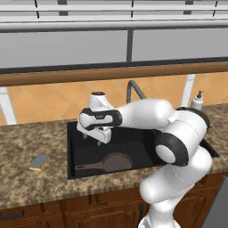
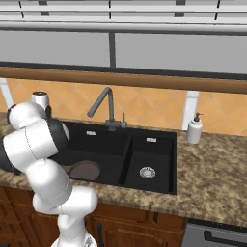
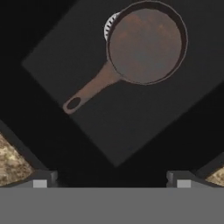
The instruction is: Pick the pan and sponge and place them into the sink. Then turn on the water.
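Lying flat on the floor of the large basin was the pan, its round bowl partly covering the silver drain and its long handle pointing toward the front left corner of the sink. That half of the job looked done. Above it hung the gripper, fingers spread wide and holding nothing, with clear space between them and the pan below.

Out on the speckled counter, left of the sink and well apart from it, sat the sponge, yellow body with its grey-green face up, untouched. That was the likely next target.

To do it well, the hand needed to swing left across the basin's left rim and over the counter. The sponge was small and soft, so the fingers should come down square across its short sides and close gently near the middle.

Behind the basins stood the faucet, its lever not yet touched, and a white soap bottle waited on the right.
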Tool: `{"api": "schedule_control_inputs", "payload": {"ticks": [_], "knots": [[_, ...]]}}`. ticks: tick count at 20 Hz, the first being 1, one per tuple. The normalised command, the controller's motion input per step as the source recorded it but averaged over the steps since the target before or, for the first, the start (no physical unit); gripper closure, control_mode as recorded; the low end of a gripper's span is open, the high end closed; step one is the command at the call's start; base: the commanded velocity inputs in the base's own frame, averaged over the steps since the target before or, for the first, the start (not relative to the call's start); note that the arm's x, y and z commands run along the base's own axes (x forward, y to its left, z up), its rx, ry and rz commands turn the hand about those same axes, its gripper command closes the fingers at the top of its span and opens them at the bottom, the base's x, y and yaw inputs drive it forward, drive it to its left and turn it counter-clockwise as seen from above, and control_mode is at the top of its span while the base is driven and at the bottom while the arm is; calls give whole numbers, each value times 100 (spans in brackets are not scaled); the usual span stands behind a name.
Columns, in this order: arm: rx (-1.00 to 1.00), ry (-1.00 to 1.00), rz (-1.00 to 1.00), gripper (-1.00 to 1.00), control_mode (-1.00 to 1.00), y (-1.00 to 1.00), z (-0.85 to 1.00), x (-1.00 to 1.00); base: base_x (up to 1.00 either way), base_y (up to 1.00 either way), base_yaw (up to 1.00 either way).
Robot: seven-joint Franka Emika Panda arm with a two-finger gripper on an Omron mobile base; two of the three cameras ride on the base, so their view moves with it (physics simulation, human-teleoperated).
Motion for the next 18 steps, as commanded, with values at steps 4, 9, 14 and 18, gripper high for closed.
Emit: {"api": "schedule_control_inputs", "payload": {"ticks": [4,9,14,18], "knots": [[-8,0,22,-100,-100,35,2,-10,0,0,0],[-4,0,1,-100,-100,6,0,0,0,0,0],[-2,0,1,-100,-100,25,0,0,0,0,0],[-3,0,2,-100,-100,47,0,0,0,0,0]]}}
